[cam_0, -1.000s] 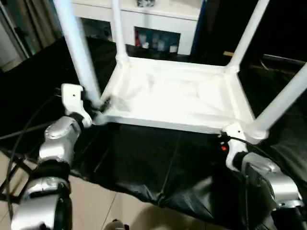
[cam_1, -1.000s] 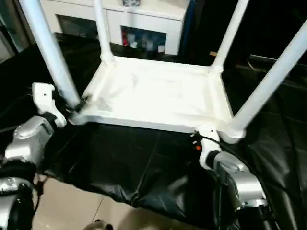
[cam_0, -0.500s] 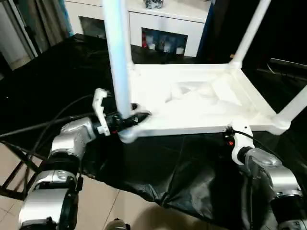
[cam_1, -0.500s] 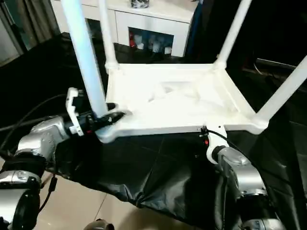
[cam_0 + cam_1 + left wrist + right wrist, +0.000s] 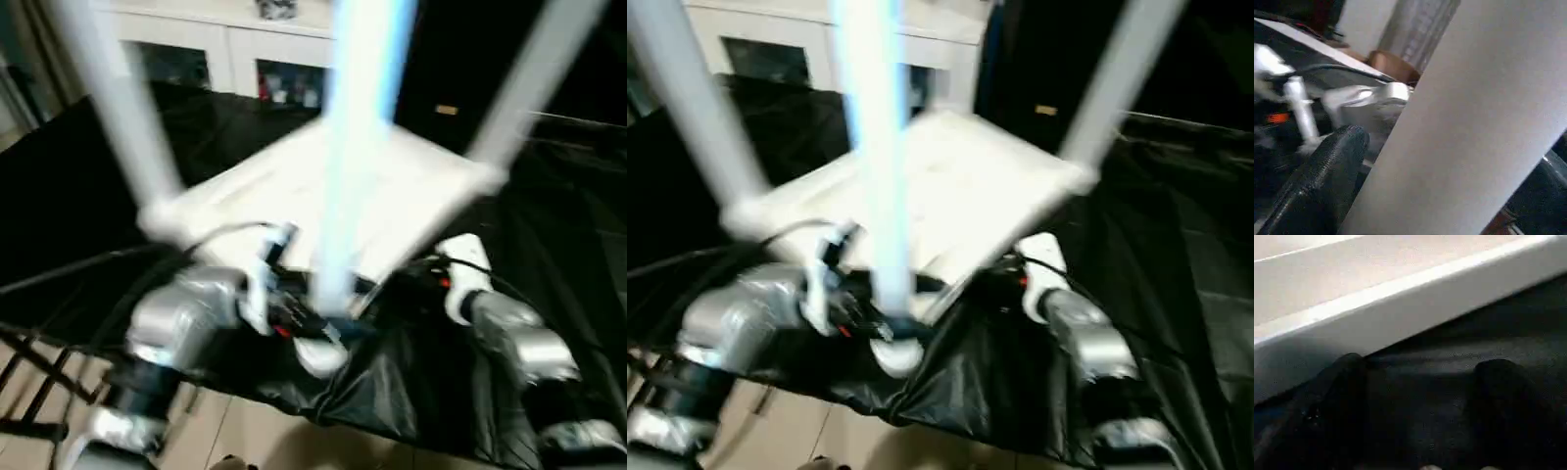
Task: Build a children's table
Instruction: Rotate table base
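Left gripper (image 5: 328, 328): fingers pinching the near leg (image 5: 358, 147) of the children's table, just above its corner socket (image 5: 321, 354); one black finger (image 5: 1322, 181) pressed against the leg's side.

Right gripper (image 5: 1422, 396): fingers spread apart, nothing between them, just beside the tabletop's white edge (image 5: 1400, 308).

Tabletop (image 5: 362, 196): upside down, legs pointing up, on the black-covered work table (image 5: 549, 225).

White cabinet (image 5: 235, 59): behind the table.

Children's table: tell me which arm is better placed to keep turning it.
Left, probably. Its fingers straddle a leg of the children's table. The right gripper is open, beside the tabletop's edge.
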